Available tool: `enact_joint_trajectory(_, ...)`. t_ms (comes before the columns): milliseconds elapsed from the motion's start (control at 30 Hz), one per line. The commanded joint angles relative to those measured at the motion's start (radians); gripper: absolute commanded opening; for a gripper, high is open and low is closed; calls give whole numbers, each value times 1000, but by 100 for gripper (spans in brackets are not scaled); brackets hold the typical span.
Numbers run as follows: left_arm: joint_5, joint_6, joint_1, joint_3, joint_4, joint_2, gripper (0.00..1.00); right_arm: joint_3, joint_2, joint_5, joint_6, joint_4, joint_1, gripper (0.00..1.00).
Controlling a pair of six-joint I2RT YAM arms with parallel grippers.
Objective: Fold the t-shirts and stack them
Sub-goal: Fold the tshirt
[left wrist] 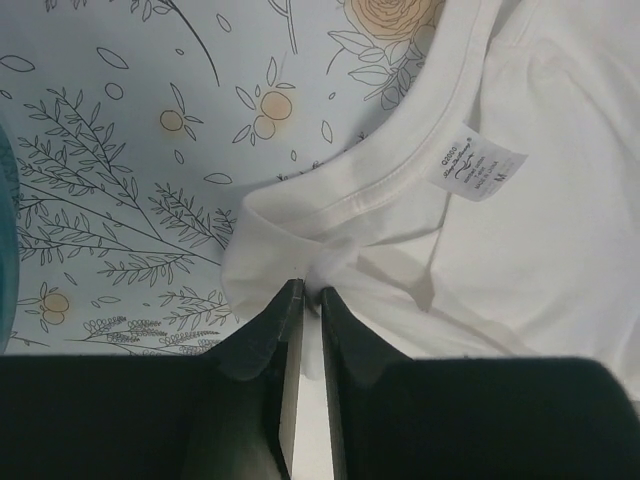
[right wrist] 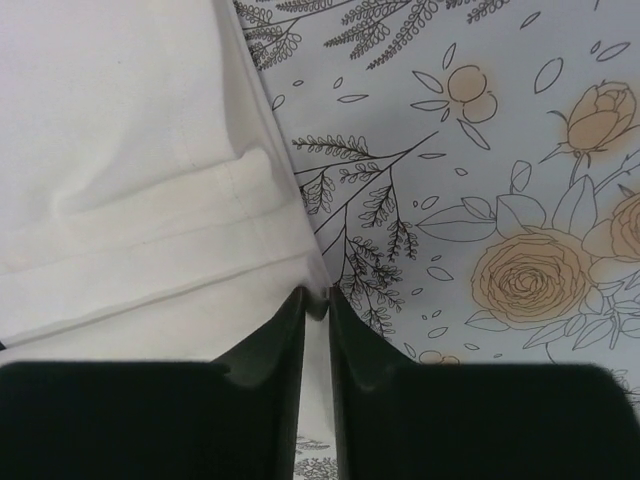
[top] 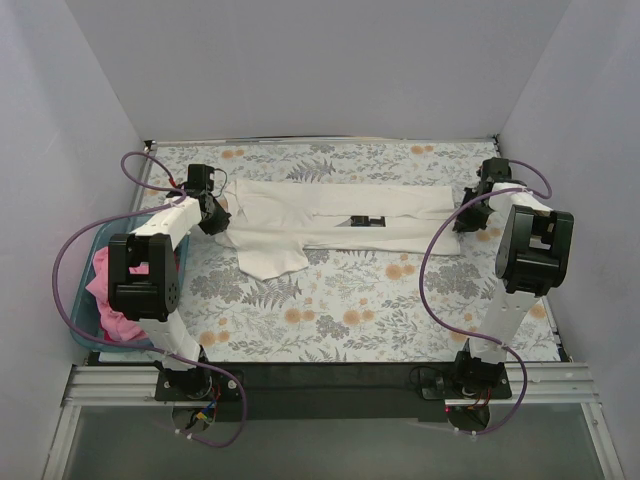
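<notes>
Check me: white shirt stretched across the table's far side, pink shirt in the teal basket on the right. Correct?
Wrong side. The top view shows the teal basket, holding the pink shirt, at the left edge of the table. The white shirt does stretch across the far side.

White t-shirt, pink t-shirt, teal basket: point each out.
white t-shirt [top: 340, 215], top view, folded body's middle
pink t-shirt [top: 103, 272], top view, bunched cloth
teal basket [top: 103, 243], top view, far end wall
</notes>
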Motion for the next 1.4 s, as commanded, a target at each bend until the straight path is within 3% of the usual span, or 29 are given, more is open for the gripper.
enact_joint_trajectory(0, -45, 17, 12, 2, 26, -31, 16, 50, -7, 11, -31, 33, 11, 21)
enact_joint_trajectory(33, -47, 20, 10, 8, 21, -43, 27, 50, -24, 14, -33, 33, 13, 32)
enact_joint_trajectory(133, -76, 31, 3, 4, 7, -107, 40, 43, -78, 21, -36, 28, 28, 44)
enact_joint_trajectory(200, -90, 35, -10, -21, -17, -151, 44, 31, -113, 35, -39, 25, 51, 52)
enact_joint_trajectory(267, -99, 43, -19, -58, -36, -226, 59, -4, -173, 37, -36, 21, 72, 59)
enact_joint_trajectory(500, -74, 0, -147, -268, -94, -444, 75, -168, -360, 28, -25, 24, 239, 67)
enact_joint_trajectory(667, -51, -76, -226, -392, -102, -497, 74, -257, -468, -14, -1, 37, 372, 67)
enact_joint_trajectory(800, -34, -116, -260, -426, -66, -476, 66, -326, -526, -38, 28, 67, 485, 67)
enact_joint_trajectory(1133, -62, -158, -318, -412, 12, -324, 48, -464, -626, -46, 62, 94, 550, 66)
enact_joint_trajectory(1267, -77, -170, -335, -402, 26, -287, 37, -500, -659, -34, 54, 96, 548, 66)
enact_joint_trajectory(1367, -76, -166, -346, -366, 23, -280, 19, -515, -681, -17, 50, 96, 548, 67)
